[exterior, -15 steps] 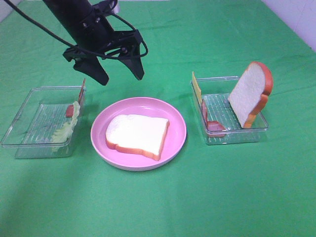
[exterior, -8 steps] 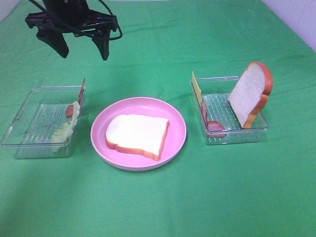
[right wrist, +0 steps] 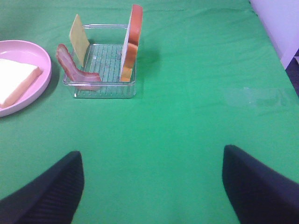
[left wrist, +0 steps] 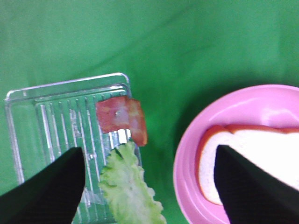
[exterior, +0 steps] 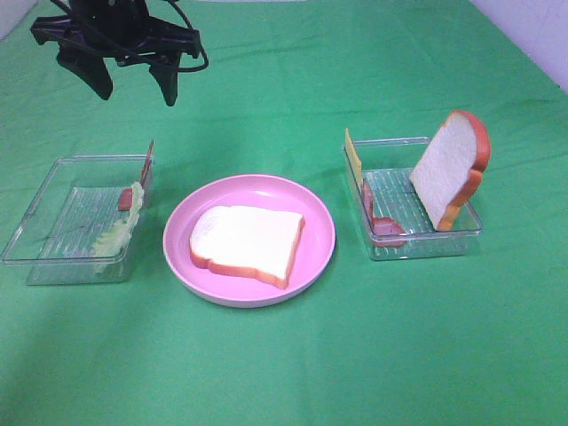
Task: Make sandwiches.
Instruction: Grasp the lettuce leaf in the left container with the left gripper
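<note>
Left hand [exterior: 135, 91] spread wide, empty, hanging high over left tray [exterior: 35, 244] side of bench. Right hand [right wrist: 152, 186] spread too, nothing in it, well apart from right tray [exterior: 466, 232]. Sandwich barely started imo: one bread slice [exterior: 247, 241] flat on pink plate [exterior: 324, 244], nothing on top. Lettuce leaf [exterior: 115, 232] and bacon strip [exterior: 125, 199] sit in left tray; cheese slice [exterior: 353, 158], second bacon strip [exterior: 383, 226], upright bread slice [exterior: 448, 169] in right tray, all left to stack. Smooth green cloth [exterior: 355, 355] covers bench; white wall [exterior: 532, 27] at far right corner.

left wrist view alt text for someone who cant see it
An open black end effector hangs empty above a green cloth, between a clear ribbed plastic tray holding a red-pink bacon strip and a pale green lettuce leaf, and a round pink plate carrying a white bread slice with orange-brown crust.
</note>
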{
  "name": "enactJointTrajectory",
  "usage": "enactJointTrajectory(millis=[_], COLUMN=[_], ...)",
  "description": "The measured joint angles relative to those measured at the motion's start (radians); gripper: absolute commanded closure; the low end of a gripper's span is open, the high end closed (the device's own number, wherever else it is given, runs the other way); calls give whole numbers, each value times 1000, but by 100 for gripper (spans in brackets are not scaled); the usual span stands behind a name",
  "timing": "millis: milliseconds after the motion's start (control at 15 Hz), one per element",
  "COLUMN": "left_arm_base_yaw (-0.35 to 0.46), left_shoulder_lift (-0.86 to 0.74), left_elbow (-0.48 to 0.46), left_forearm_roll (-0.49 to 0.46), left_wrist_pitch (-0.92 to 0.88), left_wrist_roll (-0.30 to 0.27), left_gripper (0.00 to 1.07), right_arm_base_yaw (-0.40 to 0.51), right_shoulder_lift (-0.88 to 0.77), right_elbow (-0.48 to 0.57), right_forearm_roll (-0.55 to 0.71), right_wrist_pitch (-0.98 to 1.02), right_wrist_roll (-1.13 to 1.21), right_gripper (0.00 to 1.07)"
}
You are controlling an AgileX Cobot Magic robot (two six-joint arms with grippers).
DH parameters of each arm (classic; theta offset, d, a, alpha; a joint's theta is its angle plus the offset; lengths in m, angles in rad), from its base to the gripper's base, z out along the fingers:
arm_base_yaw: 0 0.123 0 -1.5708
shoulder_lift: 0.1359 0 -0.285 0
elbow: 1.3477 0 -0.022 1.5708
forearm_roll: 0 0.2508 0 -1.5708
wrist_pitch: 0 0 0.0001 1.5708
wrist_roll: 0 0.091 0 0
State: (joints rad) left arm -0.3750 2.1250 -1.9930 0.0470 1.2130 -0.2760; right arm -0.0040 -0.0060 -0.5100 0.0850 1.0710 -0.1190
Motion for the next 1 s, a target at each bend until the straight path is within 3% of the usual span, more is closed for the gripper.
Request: enactJointTrajectory(millis=[333, 667, 1000], left_arm_base_yaw=[0, 0, 0], left_shoulder_lift=[-67, -110, -84], left_elbow=[154, 405, 442], left_forearm_roll=[-60, -95, -92], left_wrist_pitch=[-1, 6, -15], left_wrist_roll=[17, 17, 17], left_gripper=[35, 35, 35], right_arm_base_yaw=[0, 0, 0], right_shoulder_lift=[0, 0, 0], right_elbow=[0, 0, 0], right_forearm_roll=[0, 0, 0], right_wrist_pitch=[0, 0, 0], right_wrist_roll=[0, 0, 0], right_gripper=[30, 30, 30])
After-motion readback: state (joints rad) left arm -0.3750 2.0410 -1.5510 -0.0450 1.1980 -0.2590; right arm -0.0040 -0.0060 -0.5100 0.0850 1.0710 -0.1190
